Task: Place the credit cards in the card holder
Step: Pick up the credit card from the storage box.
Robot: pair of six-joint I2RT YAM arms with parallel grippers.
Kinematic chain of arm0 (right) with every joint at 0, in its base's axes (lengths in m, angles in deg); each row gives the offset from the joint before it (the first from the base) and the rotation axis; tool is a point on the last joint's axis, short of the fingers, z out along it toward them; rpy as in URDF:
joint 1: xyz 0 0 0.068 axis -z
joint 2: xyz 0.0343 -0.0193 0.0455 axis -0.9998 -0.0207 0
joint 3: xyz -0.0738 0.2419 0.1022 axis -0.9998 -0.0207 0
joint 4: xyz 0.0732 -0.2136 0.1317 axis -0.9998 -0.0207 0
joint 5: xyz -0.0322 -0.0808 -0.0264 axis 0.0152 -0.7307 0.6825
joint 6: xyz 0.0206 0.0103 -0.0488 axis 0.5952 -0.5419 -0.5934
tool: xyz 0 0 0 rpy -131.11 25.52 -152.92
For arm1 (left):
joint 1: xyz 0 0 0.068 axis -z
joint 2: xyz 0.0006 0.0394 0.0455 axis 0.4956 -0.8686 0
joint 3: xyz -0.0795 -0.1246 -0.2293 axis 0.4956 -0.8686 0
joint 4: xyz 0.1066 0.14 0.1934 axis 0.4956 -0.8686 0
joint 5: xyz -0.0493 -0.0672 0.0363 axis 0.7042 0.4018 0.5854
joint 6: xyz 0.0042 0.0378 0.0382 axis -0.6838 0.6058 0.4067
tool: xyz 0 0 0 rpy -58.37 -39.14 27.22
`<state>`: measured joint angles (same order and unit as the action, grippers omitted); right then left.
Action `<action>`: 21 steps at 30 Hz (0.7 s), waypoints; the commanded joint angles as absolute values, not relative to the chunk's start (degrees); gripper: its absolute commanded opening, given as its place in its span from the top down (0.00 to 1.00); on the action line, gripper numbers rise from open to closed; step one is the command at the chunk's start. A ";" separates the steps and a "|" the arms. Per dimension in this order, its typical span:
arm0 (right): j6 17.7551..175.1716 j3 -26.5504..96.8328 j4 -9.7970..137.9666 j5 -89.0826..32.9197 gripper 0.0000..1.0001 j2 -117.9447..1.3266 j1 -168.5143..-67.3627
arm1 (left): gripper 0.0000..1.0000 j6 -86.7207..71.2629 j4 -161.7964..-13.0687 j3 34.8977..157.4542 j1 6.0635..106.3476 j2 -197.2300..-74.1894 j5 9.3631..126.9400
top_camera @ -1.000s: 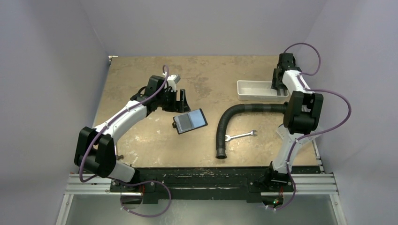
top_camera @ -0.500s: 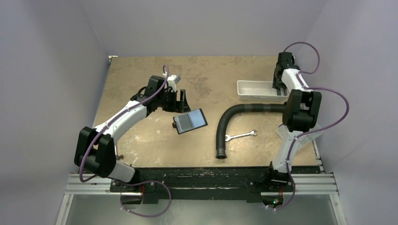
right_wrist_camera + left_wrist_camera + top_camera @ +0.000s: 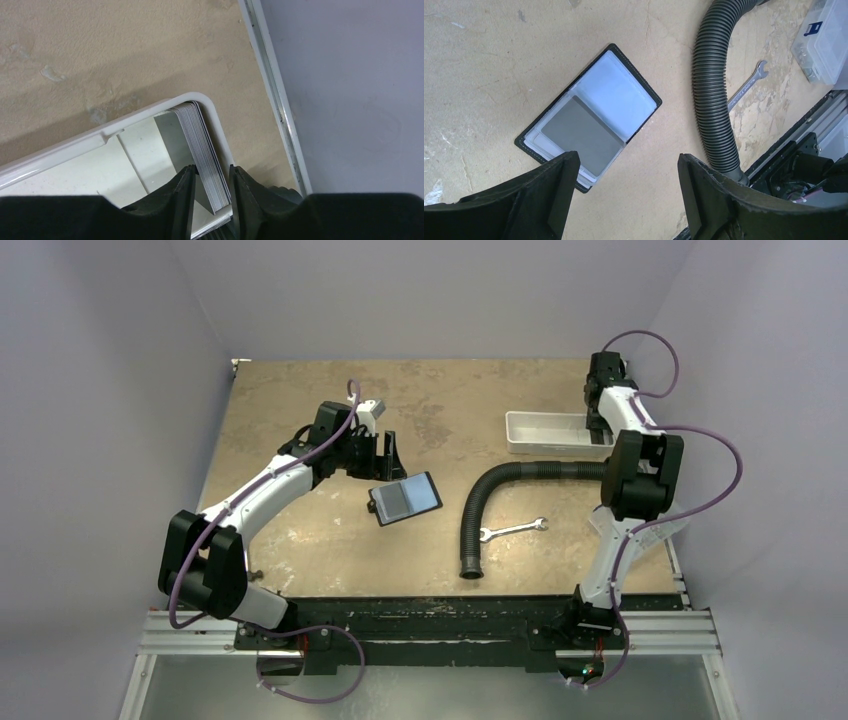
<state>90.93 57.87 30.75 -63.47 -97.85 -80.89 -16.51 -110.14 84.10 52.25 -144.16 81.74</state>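
Right arm shifted slightly; right gripper [image 3: 211, 175] is open around credit cards [image 3: 196, 130] upright in tray [image 3: 65, 148].

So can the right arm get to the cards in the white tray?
Probably yes. Its end effector sits down in the tray, one finger on each side of the cards stacked on edge at the tray's end. Nothing blocks it.

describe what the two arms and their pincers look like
Both the left arm and right arm have slim white links with bulky black joint housings. A purple cable loops along each. The left pincer and right pincer have matte black, wedge-shaped fingers. No markings or sleeves show.
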 commanded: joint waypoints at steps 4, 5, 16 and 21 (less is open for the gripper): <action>90.10 60.05 29.97 -65.42 0.43 -97.88 -80.81 | 0.23 -16.02 -107.99 83.79 52.41 -142.66 83.16; 90.05 60.05 30.01 -65.24 0.41 -98.16 -80.81 | 0.23 -16.04 -107.97 83.77 52.46 -142.66 83.18; 90.09 61.26 29.92 -64.72 0.48 -101.03 -80.81 | 0.23 -15.93 -107.91 83.77 52.43 -142.48 83.34; 90.08 61.63 29.39 -67.31 0.55 -100.33 -80.86 | 0.23 -15.95 -107.86 83.80 52.46 -142.42 83.44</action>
<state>89.86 59.38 29.96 -64.82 -100.86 -80.89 -16.51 -109.96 84.10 52.25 -144.16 82.26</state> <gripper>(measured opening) 0.490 0.772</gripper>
